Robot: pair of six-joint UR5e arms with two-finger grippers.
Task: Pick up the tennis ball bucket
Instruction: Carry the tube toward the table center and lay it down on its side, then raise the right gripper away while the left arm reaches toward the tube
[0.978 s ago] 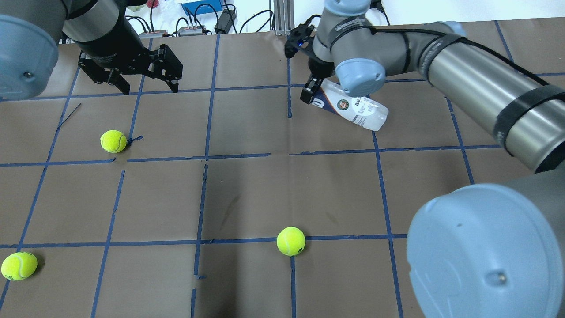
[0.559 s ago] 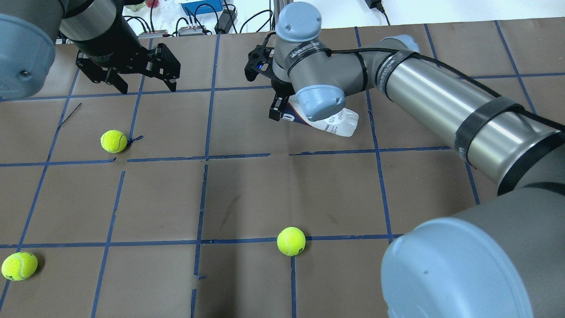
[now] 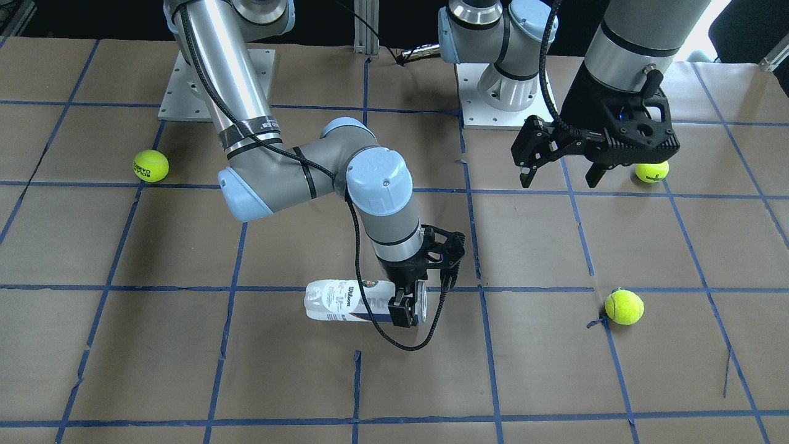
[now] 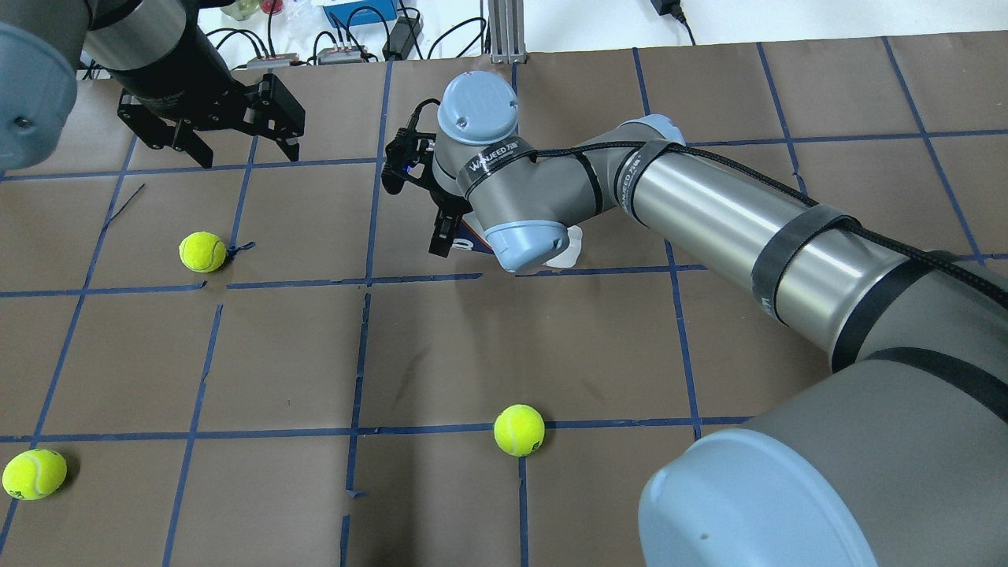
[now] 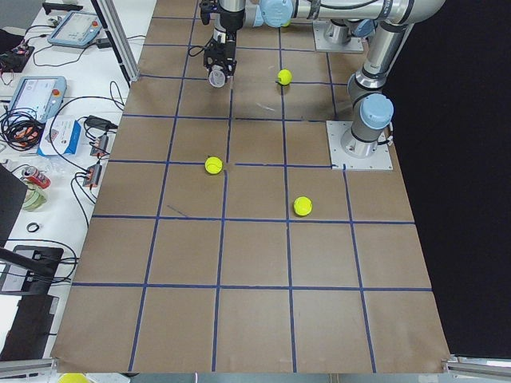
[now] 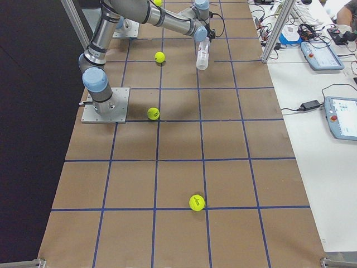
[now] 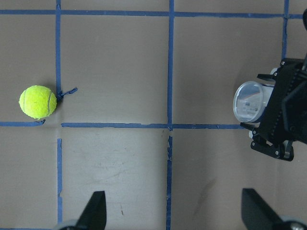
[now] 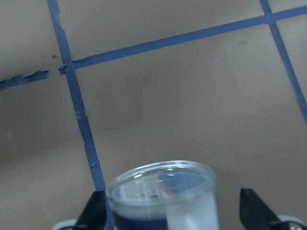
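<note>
The tennis ball bucket (image 3: 345,300) is a clear can with a white and dark blue Wilson label, lying roughly level. My right gripper (image 3: 410,308) is opening around it near its open end, above the brown table. In the overhead view the right gripper (image 4: 445,236) shows, but the wrist hides most of the bucket (image 4: 568,248). The right wrist view looks down past the bucket's clear rim (image 8: 163,196). My left gripper (image 4: 228,153) is open and empty, well to the left of it. The left wrist view shows the bucket's open end (image 7: 250,101).
Five yellow-green tennis balls lie on the table: one near the left gripper (image 4: 202,251), one at the front middle (image 4: 519,430), one at the front left (image 4: 34,473), two farther right. Blue tape lines grid the brown paper. Cables and boxes (image 4: 358,16) sit beyond the far edge.
My right arm has carried the bucket to the left in the overhead view, about one grid square. My left gripper has drifted slightly left and stays open.
</note>
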